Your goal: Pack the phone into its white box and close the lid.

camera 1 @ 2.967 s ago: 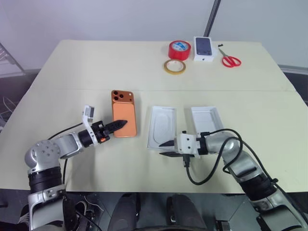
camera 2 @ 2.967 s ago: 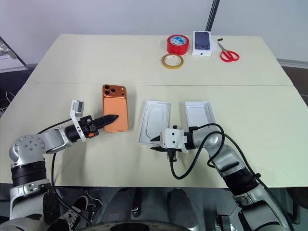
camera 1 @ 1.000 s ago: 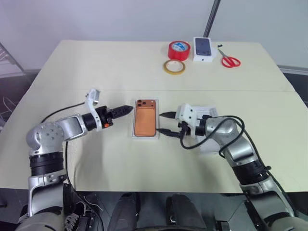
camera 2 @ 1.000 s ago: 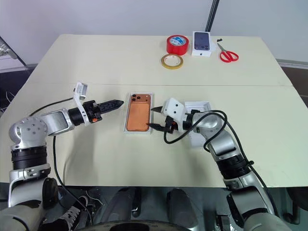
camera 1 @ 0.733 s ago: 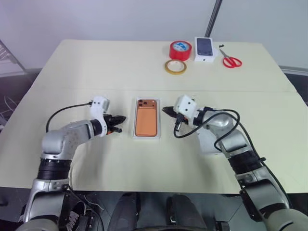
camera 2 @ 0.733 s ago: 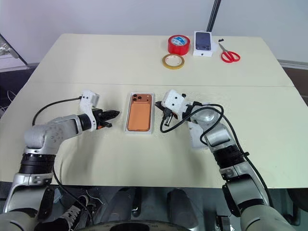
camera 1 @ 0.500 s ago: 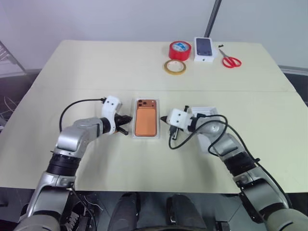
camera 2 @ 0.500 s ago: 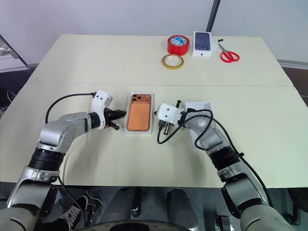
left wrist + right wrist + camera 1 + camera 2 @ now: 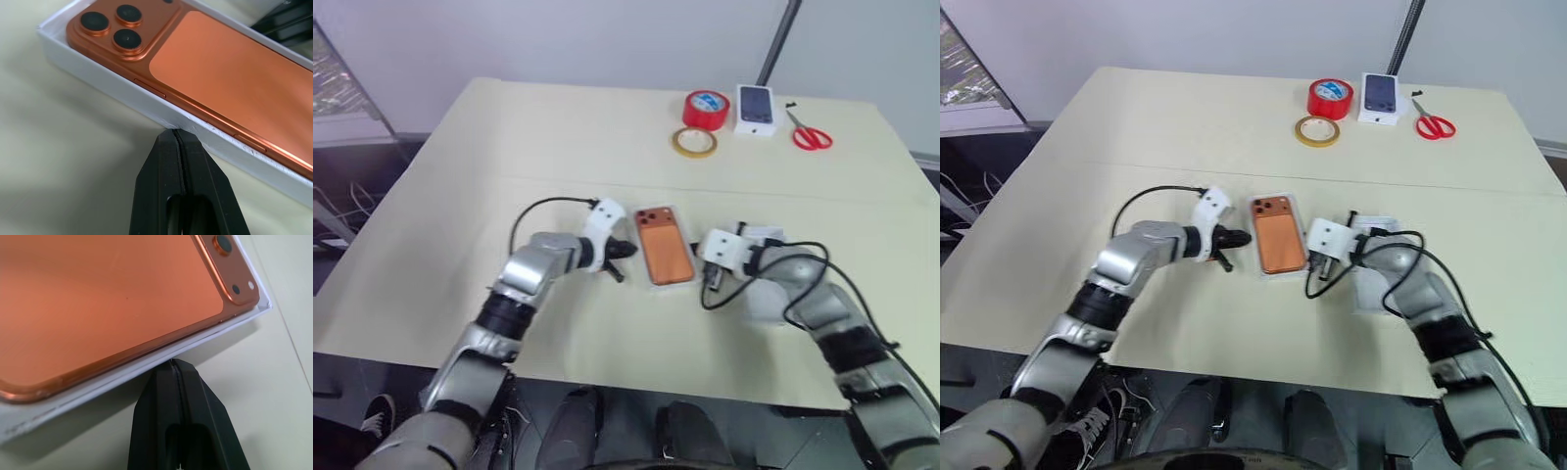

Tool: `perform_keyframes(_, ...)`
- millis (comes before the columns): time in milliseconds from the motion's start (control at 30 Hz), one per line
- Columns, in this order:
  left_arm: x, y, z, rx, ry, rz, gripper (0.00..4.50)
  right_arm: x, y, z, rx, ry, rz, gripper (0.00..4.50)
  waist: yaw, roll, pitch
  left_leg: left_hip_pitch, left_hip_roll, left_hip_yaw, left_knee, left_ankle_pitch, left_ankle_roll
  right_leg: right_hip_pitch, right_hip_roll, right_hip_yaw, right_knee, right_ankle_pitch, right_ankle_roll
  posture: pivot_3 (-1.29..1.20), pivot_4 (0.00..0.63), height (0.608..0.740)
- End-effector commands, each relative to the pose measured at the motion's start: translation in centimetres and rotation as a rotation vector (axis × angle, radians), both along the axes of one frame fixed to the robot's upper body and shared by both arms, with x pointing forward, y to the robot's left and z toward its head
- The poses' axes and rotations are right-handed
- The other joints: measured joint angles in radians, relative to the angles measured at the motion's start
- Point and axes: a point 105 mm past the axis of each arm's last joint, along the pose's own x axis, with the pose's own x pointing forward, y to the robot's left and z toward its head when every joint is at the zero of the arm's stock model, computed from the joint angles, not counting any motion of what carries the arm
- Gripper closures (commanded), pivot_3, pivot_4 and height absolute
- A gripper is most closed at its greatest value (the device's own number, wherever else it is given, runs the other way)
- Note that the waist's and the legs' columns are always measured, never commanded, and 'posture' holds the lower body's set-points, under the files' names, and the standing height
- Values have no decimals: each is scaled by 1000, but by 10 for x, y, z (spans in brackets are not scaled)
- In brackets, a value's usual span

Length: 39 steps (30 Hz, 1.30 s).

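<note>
The orange phone (image 9: 666,257) lies back up inside the shallow white box (image 9: 122,90) at mid-table, camera cluster at the far end. My left gripper (image 9: 175,131) is shut on nothing, its tip touching the box's left wall. On the other side, my right gripper (image 9: 172,363) is shut and empty, its tip against the box's right wall (image 9: 205,340). The lid (image 9: 1368,292) lies to the right of the box, white inside facing up, partly hidden under my right forearm.
At the far edge of the table stand a red tape roll (image 9: 705,108), a tan tape ring (image 9: 693,142), a small white box printed with a dark phone (image 9: 756,103) and red scissors (image 9: 811,137). A black cable loops off each wrist.
The camera has shifted. Both grippers have shut. The left one has swung right to the box's left wall; the right one has moved to its right wall. The phone stays in the box.
</note>
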Motion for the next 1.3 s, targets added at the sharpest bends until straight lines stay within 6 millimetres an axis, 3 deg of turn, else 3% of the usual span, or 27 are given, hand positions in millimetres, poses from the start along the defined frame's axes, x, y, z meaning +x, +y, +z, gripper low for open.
perform_keyframes(33, -19, -47, 15, -83, -11, -183, 4461, -23, -5, 2, 18, 64, 26, 4500, -1, 0, 0, 0, -2, -1, 0, 0, 0, 0, -3, -1, 1, -1, 2, 0, 150, 740)
perform_keyframes(267, -14, -44, 13, -88, -7, -174, 4461, -47, -26, 3, 10, 126, -32, 4500, -20, 0, 0, -1, -4, -1, 0, -1, 1, -1, -6, -1, 2, -3, 5, 0, 150, 740)
perform_keyframes(533, -15, -26, 6, -74, 14, -133, 4461, -36, -36, 9, -45, 60, -50, 4500, -38, 0, 0, -1, -4, -1, 0, -1, 1, -2, -6, -1, 3, -3, 6, 0, 150, 740)
perform_keyframes(667, -8, -7, 8, -55, -9, -77, 4461, -36, -42, 14, -74, 55, -42, 4500, -38, 0, 0, -1, -4, -1, 0, -1, 1, -2, -6, -1, 3, -3, 6, 0, 150, 740)
perform_keyframes(1033, 3, 27, 37, -134, -151, 22, 4461, -24, -69, 22, -121, -10, -108, 4500, -38, 1, 1, -1, -4, -1, 0, -1, 1, -2, -7, -1, 3, -3, 6, 0, 150, 740)
perform_keyframes(1133, 0, 37, 43, -195, -130, 40, 4461, -29, -63, 29, 26, 66, -119, 4500, -38, 1, 1, -1, -3, -1, 0, -1, 1, -2, -7, -1, 3, -3, 6, 0, 150, 740)
perform_keyframes(1233, -5, 54, 58, -247, -192, 30, 3626, -38, -52, 40, 139, 91, -96, 3639, -38, 1, 1, -1, -3, -1, 0, -1, 1, -2, -7, -1, 3, -3, 6, 0, 150, 740)
perform_keyframes(1300, -10, 64, 61, -254, -217, 12, 2638, -40, -50, 49, 201, 81, -114, 2602, -40, 1, 1, -1, -3, -1, -1, -1, 1, -2, -7, -1, 3, -3, 6, 0, 150, 740)
